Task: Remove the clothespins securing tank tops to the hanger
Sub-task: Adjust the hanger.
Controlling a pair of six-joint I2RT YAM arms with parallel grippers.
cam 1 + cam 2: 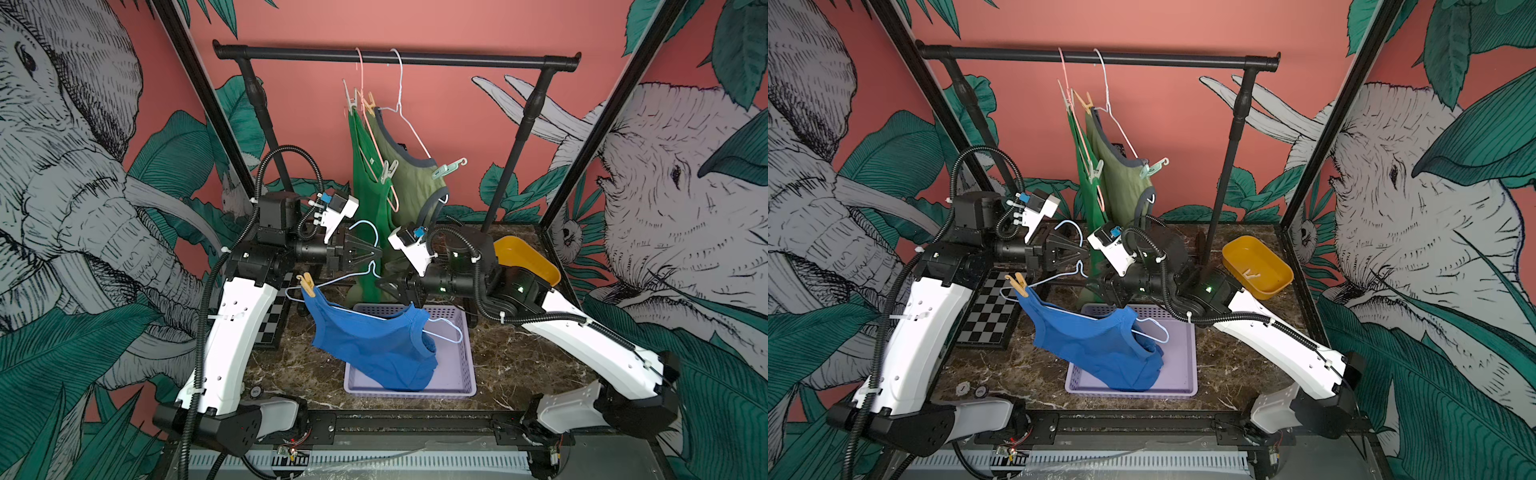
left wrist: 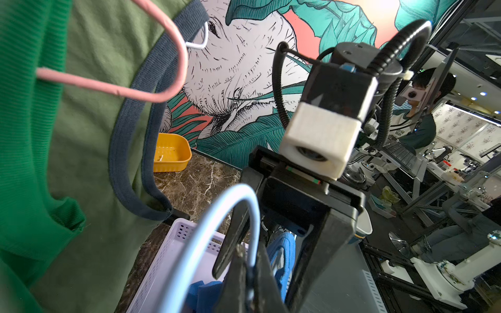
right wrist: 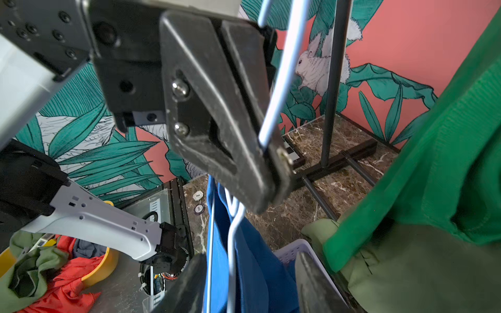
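Observation:
My left gripper [image 1: 376,252] [image 2: 248,267] is shut on the neck of a pale blue wire hanger [image 1: 361,226] [image 2: 189,244]. It holds the hanger tilted above the basket. A blue tank top [image 1: 374,345] [image 3: 260,265] hangs from the hanger, and a tan clothespin [image 1: 306,284] [image 1: 1020,284] pins its left strap. The top's right side droops into the basket. My right gripper [image 1: 384,286] [image 3: 246,284] is open, its jaws either side of the blue fabric and hanger wire without closing on them. A bright green top [image 1: 368,199] and an olive top [image 1: 415,183] hang on the rail, with clothespins [image 1: 446,166] clipped on them.
A lavender basket [image 1: 457,365] sits under the blue top. A yellow bin [image 1: 1258,266] at the back right holds a pale clothespin [image 1: 1252,274]. A checkerboard [image 1: 992,316] lies at the left. The black rail [image 1: 395,56] and its posts stand behind.

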